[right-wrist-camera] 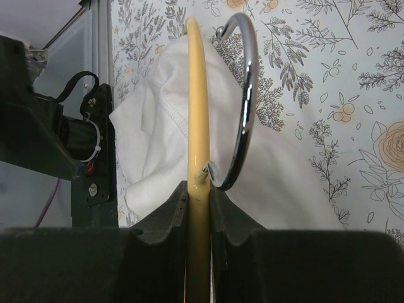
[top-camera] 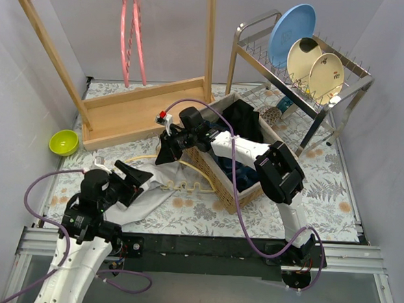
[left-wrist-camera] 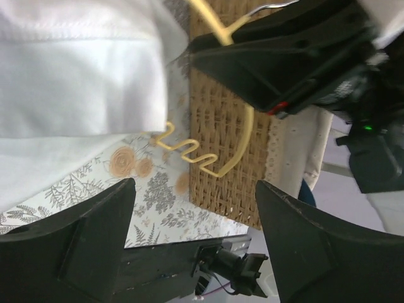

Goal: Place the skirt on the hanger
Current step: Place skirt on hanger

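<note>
The white skirt (top-camera: 146, 197) lies crumpled on the floral table in front of the left arm. It also shows in the left wrist view (left-wrist-camera: 76, 76) and the right wrist view (right-wrist-camera: 151, 145). The yellow hanger (top-camera: 181, 180) with a wavy lower bar (left-wrist-camera: 189, 151) and a metal hook (right-wrist-camera: 243, 101) is held above the skirt's edge, next to the basket. My right gripper (top-camera: 166, 149) is shut on the hanger's yellow bar (right-wrist-camera: 197, 126). My left gripper (top-camera: 135, 178) is open and empty, just over the skirt, its fingers (left-wrist-camera: 69, 246) wide apart.
A wicker basket (top-camera: 236, 160) with dark clothes stands mid-table, right of the hanger. A wooden clothes rack (top-camera: 136, 106) with pink hangers (top-camera: 130, 37) stands at the back left. A green bowl (top-camera: 63, 141) sits at the left. A dish rack (top-camera: 296, 68) with plates is at the back right.
</note>
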